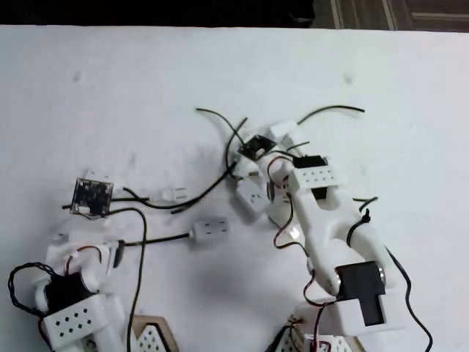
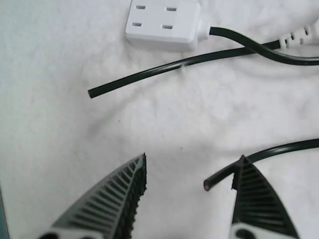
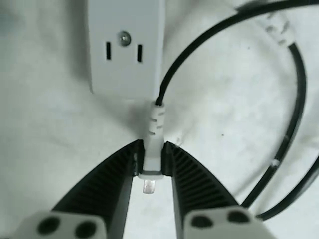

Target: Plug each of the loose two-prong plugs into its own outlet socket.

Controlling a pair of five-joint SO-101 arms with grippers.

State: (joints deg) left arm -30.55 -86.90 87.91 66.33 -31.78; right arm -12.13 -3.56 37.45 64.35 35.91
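Note:
My right gripper is shut on a white two-prong plug, and one metal prong shows between the fingers, pointing back toward the wrist. The plug's black cord loops away beside a white outlet block with two slots that lies just beyond the fingertips. My left gripper hangs open over bare table. A cut cord end lies by one fingertip. Farther off sits a white outlet block with two pairs of slots, which lies mostly hidden at the left in the high view. Another loose white plug rests nearby.
Black cords cross the white table around the right arm's wrist. A loose cord piece lies between my left gripper and the outlet block. The left arm sits at the front left corner.

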